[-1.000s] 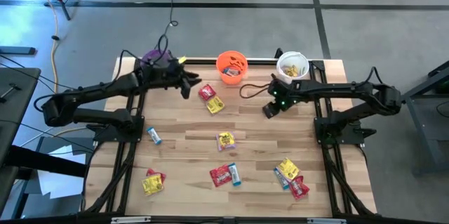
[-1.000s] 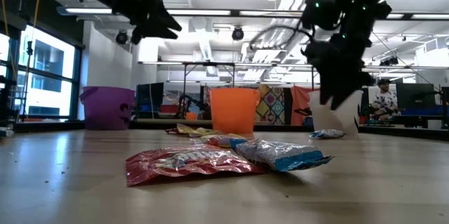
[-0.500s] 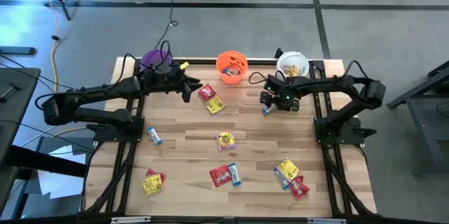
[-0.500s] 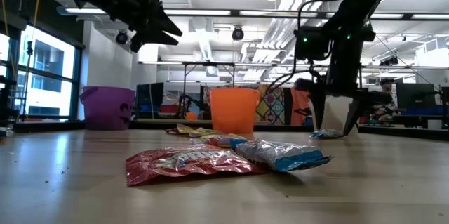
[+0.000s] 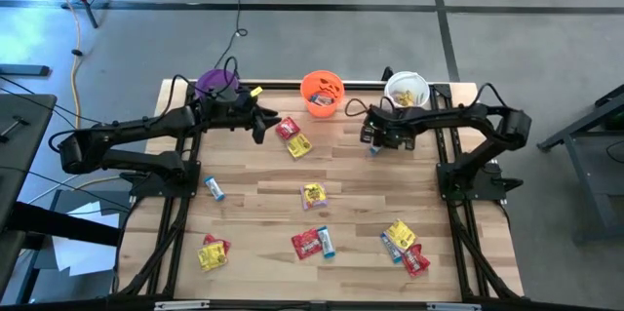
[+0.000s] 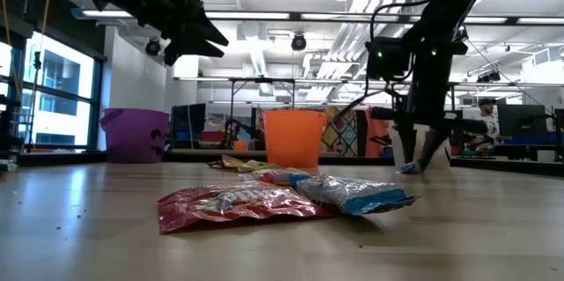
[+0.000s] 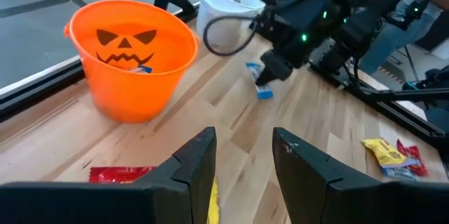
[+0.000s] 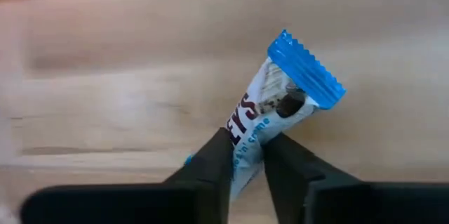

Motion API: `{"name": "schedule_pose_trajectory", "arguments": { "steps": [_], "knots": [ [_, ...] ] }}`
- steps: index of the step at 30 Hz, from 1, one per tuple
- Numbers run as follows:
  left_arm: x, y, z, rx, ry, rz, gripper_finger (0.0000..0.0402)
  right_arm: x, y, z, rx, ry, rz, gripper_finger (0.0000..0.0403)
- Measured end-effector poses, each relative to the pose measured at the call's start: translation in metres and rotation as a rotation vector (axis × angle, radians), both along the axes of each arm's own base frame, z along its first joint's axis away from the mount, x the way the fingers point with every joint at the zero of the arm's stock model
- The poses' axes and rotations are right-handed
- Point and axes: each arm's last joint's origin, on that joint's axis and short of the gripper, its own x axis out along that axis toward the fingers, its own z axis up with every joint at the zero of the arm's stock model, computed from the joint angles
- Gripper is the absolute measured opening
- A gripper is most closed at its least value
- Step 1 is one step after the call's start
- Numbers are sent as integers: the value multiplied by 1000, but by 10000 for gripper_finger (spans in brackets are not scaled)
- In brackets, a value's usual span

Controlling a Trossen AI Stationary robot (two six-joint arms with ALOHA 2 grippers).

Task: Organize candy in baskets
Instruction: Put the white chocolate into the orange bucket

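Note:
My right gripper [image 5: 371, 141] stands low over the table in front of the white bucket [image 5: 407, 89], shut on a slim blue-and-white candy bar [image 8: 280, 104]. My left gripper [image 5: 265, 122] hovers open well above the table between the purple bucket [image 5: 216, 82] and the orange face-marked bucket [image 5: 322, 92]; nothing is between its fingers [image 7: 193, 168]. The orange bucket holds a few candies, and the white one shows yellow packets. Red, yellow and blue candies lie flat across the table. My right gripper pinches the blue-and-white bar between its two fingers [image 8: 217, 157] at the bar's lower half [image 8: 247, 129], the blue crimped end [image 8: 309, 69] sticking out beyond them. The fingers point down from above and lie across the bar's width. The bar rests on the wood [image 6: 411, 168].
Loose candies: a red and a yellow packet [image 5: 291, 136] near my left gripper, a yellow one [image 5: 313, 194] mid-table, a red packet with a blue bar [image 5: 312, 243], a blue bar [image 5: 213, 188], and clusters near the front corners [image 5: 213, 252] [image 5: 402, 243]. Arm frames line both table sides.
My right gripper has swung a little toward the far edge and come down from above the table onto the blue-and-white bar in front of the white bucket. The bar has stayed on the wood.

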Motion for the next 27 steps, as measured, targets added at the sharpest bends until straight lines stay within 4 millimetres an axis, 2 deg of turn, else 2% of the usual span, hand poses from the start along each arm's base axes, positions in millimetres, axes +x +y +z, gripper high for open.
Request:
{"name": "schedule_pose_trajectory", "arguments": {
  "steps": [5,11,14,20,27],
  "knots": [
    [0,0,0,-5,3,-9,129,19,-6,31,-120,-52,189,22],
    [0,0,0,3,7,-13,129,66,-27,105,-443,-226,397,30],
    [0,0,0,21,13,-12,129,83,-47,129,-551,-228,448,30],
    [-1,0,-2,20,28,-2,129,120,-90,137,-540,-170,554,28],
    [-1,0,-2,17,29,-7,129,154,-112,128,-448,-125,648,29]
  ]
}}
